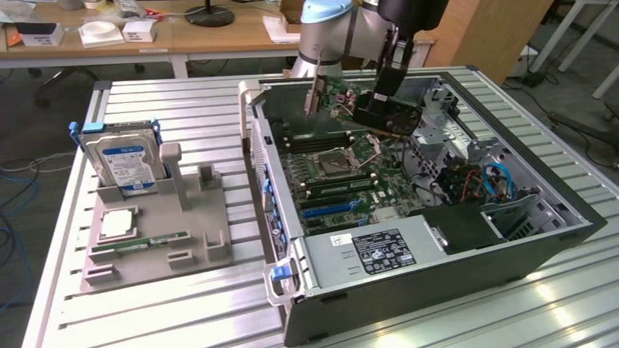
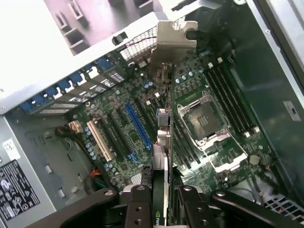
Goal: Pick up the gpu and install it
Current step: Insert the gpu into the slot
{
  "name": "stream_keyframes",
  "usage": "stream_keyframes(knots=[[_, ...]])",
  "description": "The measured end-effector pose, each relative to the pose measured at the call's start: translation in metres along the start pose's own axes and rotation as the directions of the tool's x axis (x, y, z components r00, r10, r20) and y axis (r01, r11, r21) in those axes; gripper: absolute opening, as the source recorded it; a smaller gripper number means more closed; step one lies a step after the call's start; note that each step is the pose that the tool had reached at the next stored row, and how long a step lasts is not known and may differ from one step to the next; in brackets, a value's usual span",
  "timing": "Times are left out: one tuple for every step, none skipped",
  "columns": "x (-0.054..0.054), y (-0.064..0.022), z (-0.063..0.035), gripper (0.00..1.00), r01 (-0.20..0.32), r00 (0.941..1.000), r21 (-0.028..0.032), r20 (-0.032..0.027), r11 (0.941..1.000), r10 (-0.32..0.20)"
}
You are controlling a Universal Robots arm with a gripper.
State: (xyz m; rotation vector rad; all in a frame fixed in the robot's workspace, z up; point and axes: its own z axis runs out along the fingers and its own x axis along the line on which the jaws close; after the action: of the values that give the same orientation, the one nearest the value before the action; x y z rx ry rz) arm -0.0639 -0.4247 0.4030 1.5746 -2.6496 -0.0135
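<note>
Wrist view: the claw [image 2: 164, 197] is seen clamped on the gpu [image 2: 163, 142], which is held edge-on over the motherboard [image 2: 192, 78] inside the open case [image 1: 464, 283]. Further off, its silvery bracket [image 2: 173, 40] is faced toward the rear wall. By judgement, the card is best held square over a slot [image 2: 137, 124] when lowered.

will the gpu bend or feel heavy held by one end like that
Probably stiff: the gpu runs straight out from the pincer without sagging. Likely light, being a small card with a fan. Bare parts and the metal bracket could catch on the case.
</note>
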Motion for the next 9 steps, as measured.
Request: stream_keyframes(knots=[[0.0000, 0.0000, 0.0004, 0.26, 0.018, 0.9998, 0.0009, -0.0007, 0.9998, -0.018], [0.0000, 0.0000, 0.0007, 0.26, 0.036, 0.9994, 0.0016, -0.0014, 0.9994, -0.036], [-0.0001, 0.0000, 0.0011, 0.26, 0.054, 0.9985, 0.0025, -0.0021, 0.9985, -0.054], [-0.0001, -0.0001, 0.0015, 0.26, 0.072, 0.9974, 0.0033, -0.0028, 0.9974, -0.072], [-0.0001, -0.0001, 0.0019, 0.26, 0.089, 0.9960, 0.0040, -0.0036, 0.9960, -0.089], [-0.0001, -0.0001, 0.0023, 0.26, 0.107, 0.9943, 0.0047, -0.0044, 0.9943, -0.107], [-0.0002, -0.0001, 0.0027, 0.26, 0.123, 0.9923, 0.0054, -0.0053, 0.9923, -0.123], [-0.0002, -0.0001, 0.0032, 0.26, 0.140, 0.9901, 0.0061, -0.0059, 0.9901, -0.140], [-0.0002, -0.0001, 0.0039, 0.26, 0.157, 0.9876, 0.0068, -0.0066, 0.9876, -0.157]])
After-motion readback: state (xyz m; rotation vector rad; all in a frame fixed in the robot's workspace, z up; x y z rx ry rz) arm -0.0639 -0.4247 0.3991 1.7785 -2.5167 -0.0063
